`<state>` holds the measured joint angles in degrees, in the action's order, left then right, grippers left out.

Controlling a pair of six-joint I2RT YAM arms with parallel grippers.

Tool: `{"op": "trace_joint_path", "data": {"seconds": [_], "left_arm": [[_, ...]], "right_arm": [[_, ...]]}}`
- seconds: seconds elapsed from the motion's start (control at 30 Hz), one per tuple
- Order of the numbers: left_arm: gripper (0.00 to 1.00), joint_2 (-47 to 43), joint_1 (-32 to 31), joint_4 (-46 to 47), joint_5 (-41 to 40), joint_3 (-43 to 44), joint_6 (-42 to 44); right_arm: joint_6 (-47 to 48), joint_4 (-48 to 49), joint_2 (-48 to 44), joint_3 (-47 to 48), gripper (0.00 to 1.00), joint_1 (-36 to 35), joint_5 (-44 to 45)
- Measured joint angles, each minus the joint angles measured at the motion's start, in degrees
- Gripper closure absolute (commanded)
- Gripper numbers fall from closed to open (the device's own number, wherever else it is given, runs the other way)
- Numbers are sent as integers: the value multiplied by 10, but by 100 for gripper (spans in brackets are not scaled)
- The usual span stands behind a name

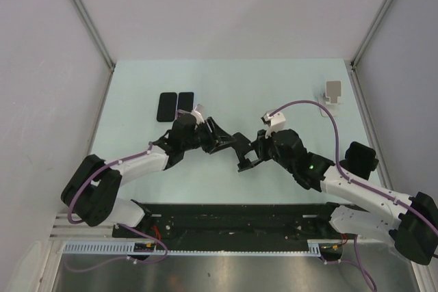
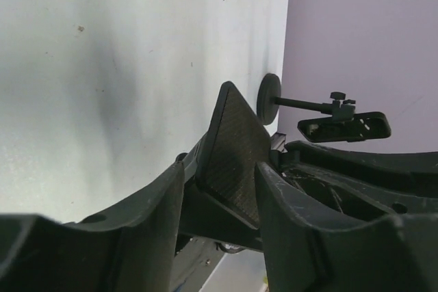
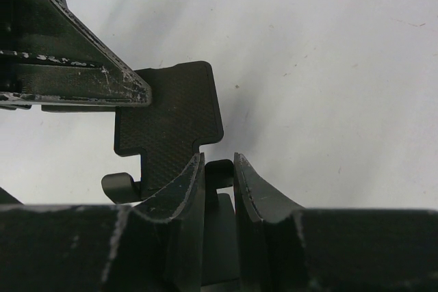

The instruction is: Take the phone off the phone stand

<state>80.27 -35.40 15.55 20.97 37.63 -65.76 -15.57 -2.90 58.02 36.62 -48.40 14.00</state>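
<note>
- 2 arms, meeting nose to nose at table ctr.
- 2 phones (image 1: 166, 107): dark slabs lying flat. The 2nd phone (image 1: 185, 102) is just beside the 1st. Both at approx 10 o'clock from ctr, near the left arm's wrist and off all the stands.
- 3 stands. The black phone stand (image 3: 171, 114) sits at ctr between the claws, textured plate showing. A light stand (image 1: 333, 91) is at 2 o'clock by the far R edge, well apart from both arms. Another black one is at the R edge.
- left gripper (image 2: 220, 169): jaws partway open, one finger each side of the black stand's plate. Can't tell if they actually pinch it.
- right gripper (image 3: 219, 165): jaws nearly closed, pinching a small tab at the plate's lower edge.
- 2 purple cables (image 1: 321, 111), one per arm.
- Surface: pale mint table (image 1: 274, 76), matte, a few specks.
- Room: plain white walls (image 1: 226, 11) on 3 sides w/ metal corner strips.
</note>
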Motion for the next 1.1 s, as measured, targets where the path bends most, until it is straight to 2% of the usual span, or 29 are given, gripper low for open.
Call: {"op": "trace_joint_path", "data": {"seconds": [0.43,0.5,0.6,0.77,0.8,0.9,1.07,1.1], "left_arm": [[86,4,0,20,2,0,-7],[92,1,0,19,1,0,-2],[100,-9,0,19,-4,-2,9],[100,-32,-1,19,-19,-13,44],[100,-35,-1,18,-23,-14,50],[100,-44,-1,19,-39,-20,78],[99,-54,-2,19,-64,-32,119],[100,-54,-2,19,-69,-34,125]], "right_arm": [[-4,4,0,0,100,-8,-2],[-4,3,0,0,97,-9,-3],[-4,3,0,0,84,-9,-7],[-9,-3,0,0,60,-6,-30],[-12,-8,1,0,50,-5,-36],[-17,-32,8,7,33,-3,-51],[-21,-83,39,51,12,-2,-63],[-18,-94,46,63,4,-2,-65]]}}
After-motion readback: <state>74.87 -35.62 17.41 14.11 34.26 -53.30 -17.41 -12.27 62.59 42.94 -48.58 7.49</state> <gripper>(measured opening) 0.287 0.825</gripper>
